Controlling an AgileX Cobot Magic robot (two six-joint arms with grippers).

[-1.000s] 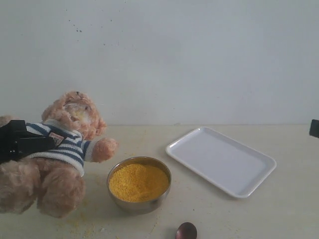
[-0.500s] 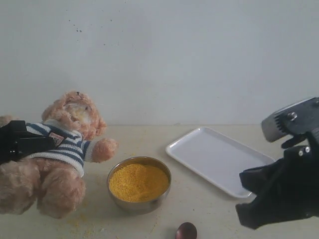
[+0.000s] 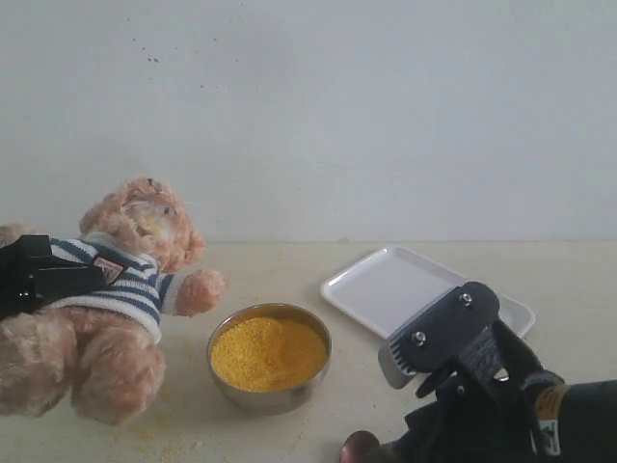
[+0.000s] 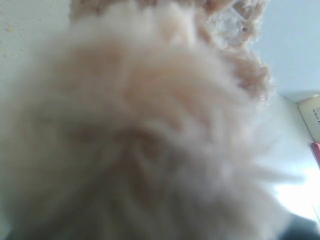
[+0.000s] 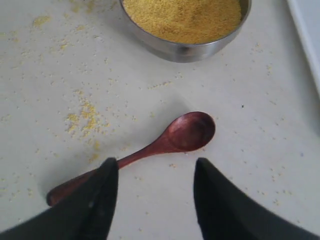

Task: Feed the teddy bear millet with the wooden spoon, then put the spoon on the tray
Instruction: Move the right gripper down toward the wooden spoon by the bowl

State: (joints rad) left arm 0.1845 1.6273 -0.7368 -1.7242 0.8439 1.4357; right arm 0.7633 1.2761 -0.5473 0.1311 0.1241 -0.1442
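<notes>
The released right end effector (image 5: 152,197) is open above the dark reddish-brown wooden spoon (image 5: 145,150), ungrasped. The left end effector (image 3: 82,277) clasps the fluffy teddy bear (image 3: 111,328); feeding remains.

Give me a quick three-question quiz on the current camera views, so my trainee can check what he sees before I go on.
1. Fill in: between the teddy bear and the tray stands a steel ___ of millet.
2. True or false: the wooden spoon lies on the tray.
3. Pick one: the right tool is A) shut on the spoon, B) open over the spoon's handle, C) dipped in the millet.

Key: 1 bowl; 2 false, it lies on the table; 3 B.
</notes>
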